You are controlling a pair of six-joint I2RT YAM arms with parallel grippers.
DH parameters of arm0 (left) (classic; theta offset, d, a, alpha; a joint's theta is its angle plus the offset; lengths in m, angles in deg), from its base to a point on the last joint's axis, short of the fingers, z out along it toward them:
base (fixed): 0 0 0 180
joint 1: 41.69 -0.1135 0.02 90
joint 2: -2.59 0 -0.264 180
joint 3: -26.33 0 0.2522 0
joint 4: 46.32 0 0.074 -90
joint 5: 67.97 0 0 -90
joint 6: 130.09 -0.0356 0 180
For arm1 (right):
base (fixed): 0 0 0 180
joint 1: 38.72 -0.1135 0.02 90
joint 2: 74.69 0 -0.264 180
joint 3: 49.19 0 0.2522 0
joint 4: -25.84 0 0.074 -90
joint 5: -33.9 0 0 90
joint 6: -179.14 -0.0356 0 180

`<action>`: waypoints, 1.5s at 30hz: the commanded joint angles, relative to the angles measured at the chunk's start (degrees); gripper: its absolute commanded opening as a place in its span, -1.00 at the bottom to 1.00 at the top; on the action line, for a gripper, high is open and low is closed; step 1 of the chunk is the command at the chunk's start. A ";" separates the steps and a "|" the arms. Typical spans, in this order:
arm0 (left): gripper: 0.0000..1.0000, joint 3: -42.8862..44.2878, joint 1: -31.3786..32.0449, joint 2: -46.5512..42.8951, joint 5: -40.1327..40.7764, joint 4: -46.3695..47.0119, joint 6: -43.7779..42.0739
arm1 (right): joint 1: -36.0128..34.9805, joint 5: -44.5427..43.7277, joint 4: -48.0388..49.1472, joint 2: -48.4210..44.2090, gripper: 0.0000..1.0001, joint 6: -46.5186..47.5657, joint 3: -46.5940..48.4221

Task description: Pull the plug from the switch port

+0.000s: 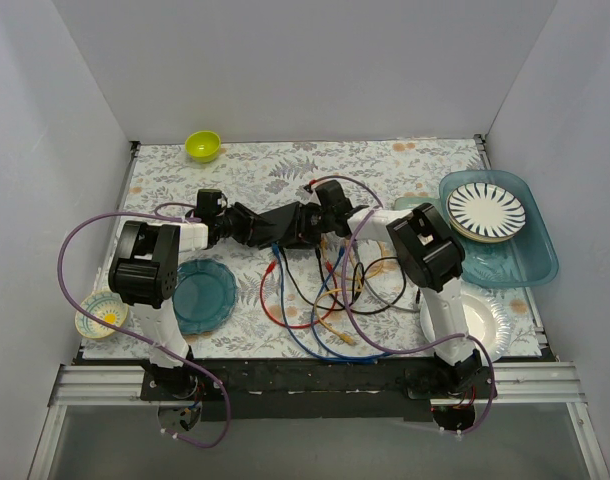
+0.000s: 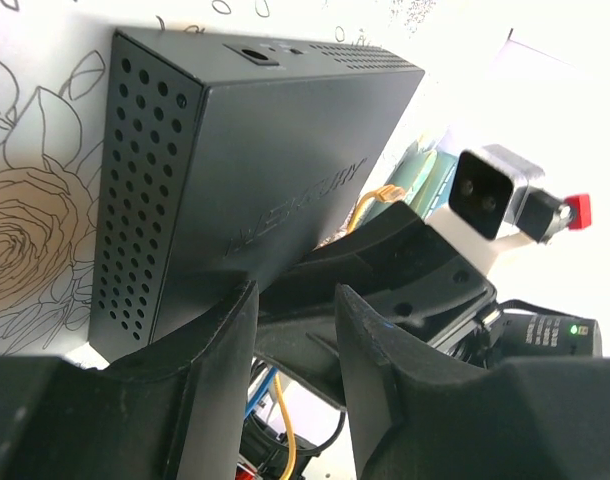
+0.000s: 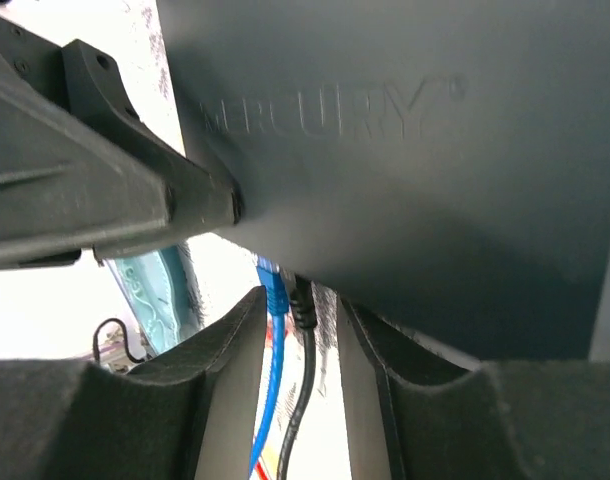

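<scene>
The switch (image 1: pixel 293 225), a flat black box, lies mid-table between both grippers. In the left wrist view it (image 2: pixel 275 170) fills the upper left, its perforated end showing. My left gripper (image 2: pixel 295 300) is open at the switch's left end; its left finger overlaps the box's lower corner, and part of the right arm and some cables show in the gap. My right gripper (image 3: pixel 300 300) is open at the socket edge, its fingers either side of a blue plug (image 3: pixel 274 290) and a black plug (image 3: pixel 303 305), both seated in the switch (image 3: pixel 405 150). In the top view the grippers (image 1: pixel 253 228) (image 1: pixel 322 232) cover much of the box.
Loose blue, red, black and yellow cables (image 1: pixel 325 300) trail from the switch toward the near edge. A teal plate (image 1: pixel 203 292) and small bowl (image 1: pixel 100 313) lie left, a lime bowl (image 1: pixel 203 146) at the back, a teal tray (image 1: pixel 530 265) with a striped plate (image 1: pixel 485 210) right, a white plate (image 1: pixel 480 320) near right.
</scene>
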 commanded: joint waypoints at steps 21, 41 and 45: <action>-0.26 -2.43 -0.01 -1.24 1.59 -4.83 -3.02 | 0.04 -4.00 18.47 2.01 -0.42 -17.84 -7.14; -0.26 -2.87 -0.01 -0.81 0.44 -1.31 -1.17 | -0.14 -0.14 15.76 -0.62 -0.97 -11.62 -14.79; -0.26 -2.52 -0.01 -0.28 -0.08 -0.35 -0.47 | -0.05 0.56 16.20 -2.46 -0.97 -9.95 -19.27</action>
